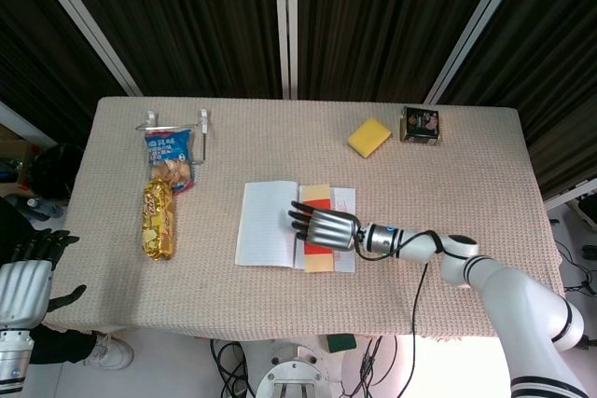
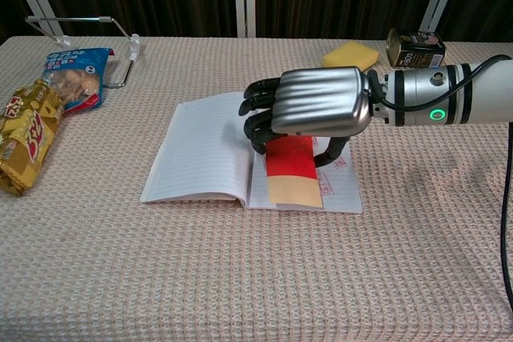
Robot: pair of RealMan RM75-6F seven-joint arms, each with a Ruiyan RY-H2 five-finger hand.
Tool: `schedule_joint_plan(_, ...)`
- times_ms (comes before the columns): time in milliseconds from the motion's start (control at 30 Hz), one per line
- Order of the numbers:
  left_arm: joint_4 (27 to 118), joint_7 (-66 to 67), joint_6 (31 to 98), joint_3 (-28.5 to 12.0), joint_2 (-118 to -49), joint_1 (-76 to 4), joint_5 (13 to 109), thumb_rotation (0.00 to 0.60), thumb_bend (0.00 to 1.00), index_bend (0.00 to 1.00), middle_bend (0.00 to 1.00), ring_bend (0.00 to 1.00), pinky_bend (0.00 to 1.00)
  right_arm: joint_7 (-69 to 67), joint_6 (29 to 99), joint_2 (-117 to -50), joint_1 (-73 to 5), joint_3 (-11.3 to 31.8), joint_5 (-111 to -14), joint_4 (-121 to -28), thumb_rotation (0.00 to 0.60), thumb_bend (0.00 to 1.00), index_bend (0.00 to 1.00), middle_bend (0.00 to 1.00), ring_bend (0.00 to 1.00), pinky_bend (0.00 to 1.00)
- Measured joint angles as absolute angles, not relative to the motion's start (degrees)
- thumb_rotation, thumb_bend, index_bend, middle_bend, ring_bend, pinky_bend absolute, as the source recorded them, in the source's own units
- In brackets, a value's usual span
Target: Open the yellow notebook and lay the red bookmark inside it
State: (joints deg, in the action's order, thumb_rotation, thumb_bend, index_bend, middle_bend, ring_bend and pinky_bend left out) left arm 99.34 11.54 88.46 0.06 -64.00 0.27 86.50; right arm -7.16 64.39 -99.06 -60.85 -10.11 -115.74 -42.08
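- 1 notebook (image 1: 269,224) lies open at the centre of the frame on the table (image 1: 448,193); 2 lined pages show, the left one bare; its yellow cover does not show in either view.
- 1 red bookmark (image 2: 290,158) with a tan lower end lies on the right page, partly under the hand.
- 1 right hand (image 2: 309,106) hovers palm-down over the notebook's spine and the bookmark's upper end, dark fingers (image 2: 258,106) curled toward the left page; whether it grasps or touches the bookmark cannot be told.
- 1 left hand (image 1: 26,281) sits at the lower left edge of the head view, off the table, fingers apart, holding nothing.
- 2 snack bags at the left: 1 blue bag (image 1: 170,151), 1 gold bag (image 1: 157,221).
- 1 wire stand (image 1: 177,128) behind the blue bag.
- 1 yellow sponge (image 1: 369,137) and 1 small dark tin (image 1: 421,124) at the upper right.
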Motion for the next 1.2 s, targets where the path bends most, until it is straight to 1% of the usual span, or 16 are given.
schedule_joint_plan(233,98.72,10.91,88.42,0.02,-64.22,0.24,86.6,0.6,0.0,0.27,0.22,0.14,0.15,-4.96,62.94,-99.71,-60.6,-9.55,-113.43,-42.37,0.6,0.23,0.35,0.21,0.1,0.09)
schedule_joint_plan(300,98.58,10.8,88.36,0.02,-64.35,0.21,86.61,0.6,0.0,0.27,0.22,0.14,0.15,-4.61,62.55,-99.76,-60.54,-9.46,-112.95,-42.66,0.6,0.23,0.32,0.21,0.1,0.09)
schedule_joint_plan(467,98.28,10.56,88.36,0.07,-64.55,0.25,86.67,0.6,0.0,0.27,0.22,0.14,0.15,-3.85,62.03,-99.88,-60.26,-9.25,-111.75,-43.85,0.6,0.23,0.24,0.19,0.09,0.08)
schedule_joint_plan(733,97.91,10.06,88.71,0.19,-64.59,0.57,86.76,0.6,0.0,0.27,0.22,0.14,0.15,-2.67,61.97,-100.04,-59.65,-9.23,-110.65,-44.6,0.6,0.23,0.16,0.16,0.06,0.06)
schedule_joint_plan(933,97.6,9.82,88.58,0.24,-64.75,0.58,86.77,0.6,0.0,0.27,0.22,0.14,0.15,-2.19,62.73,-99.66,-58.63,-8.84,-109.47,-45.94,0.6,0.25,0.13,0.15,0.06,0.06)
schedule_joint_plan(1000,97.51,9.75,88.58,0.22,-64.76,0.58,86.8,0.6,0.0,0.27,0.22,0.14,0.15,-2.29,63.09,-99.15,-58.24,-8.56,-108.9,-46.87,0.6,0.29,0.12,0.17,0.07,0.08)
schedule_joint_plan(1100,97.32,9.59,88.61,0.24,-64.81,0.63,86.79,0.6,0.0,0.27,0.22,0.14,0.15,-2.55,63.45,-97.81,-57.39,-8.02,-107.53,-48.86,0.6,0.46,0.1,0.2,0.09,0.13)
schedule_joint_plan(1133,97.26,9.51,88.58,0.23,-64.83,0.63,86.76,0.6,0.0,0.27,0.22,0.14,0.15,-2.69,63.43,-97.15,-56.98,-7.75,-106.77,-49.83,0.6,0.54,0.09,0.22,0.09,0.14)
schedule_joint_plan(1200,97.13,9.41,88.43,0.19,-64.93,0.57,86.68,0.6,0.0,0.27,0.22,0.14,0.15,-2.88,63.17,-96.21,-56.35,-7.2,-105.29,-51.14,0.6,0.63,0.06,0.23,0.09,0.14)
